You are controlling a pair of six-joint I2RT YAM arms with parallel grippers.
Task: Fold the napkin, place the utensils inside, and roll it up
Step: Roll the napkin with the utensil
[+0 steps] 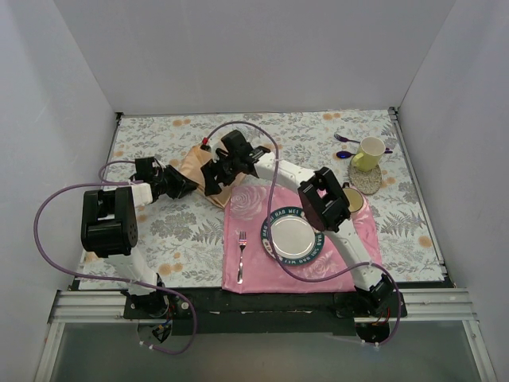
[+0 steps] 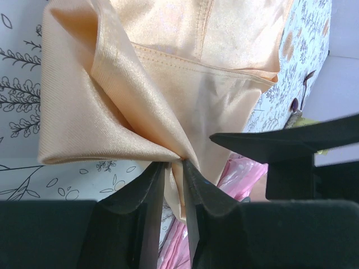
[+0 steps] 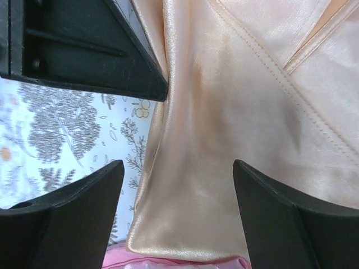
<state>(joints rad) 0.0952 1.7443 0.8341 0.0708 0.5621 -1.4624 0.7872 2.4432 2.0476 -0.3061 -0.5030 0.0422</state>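
Our left gripper (image 2: 173, 168) pinches a bunched fold of the napkin (image 2: 168, 95) between nearly closed fingers (image 2: 151, 190). Our right gripper (image 3: 178, 188) is spread wide, with the cloth under the gap and nothing held. Both arms reach in low over the napkin, which lies crumpled at the far left corner of the pink placemat (image 1: 254, 215).

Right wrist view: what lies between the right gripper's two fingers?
A fold of the napkin lies between the spread fingers of the right gripper, unclamped, seen in the right wrist view.
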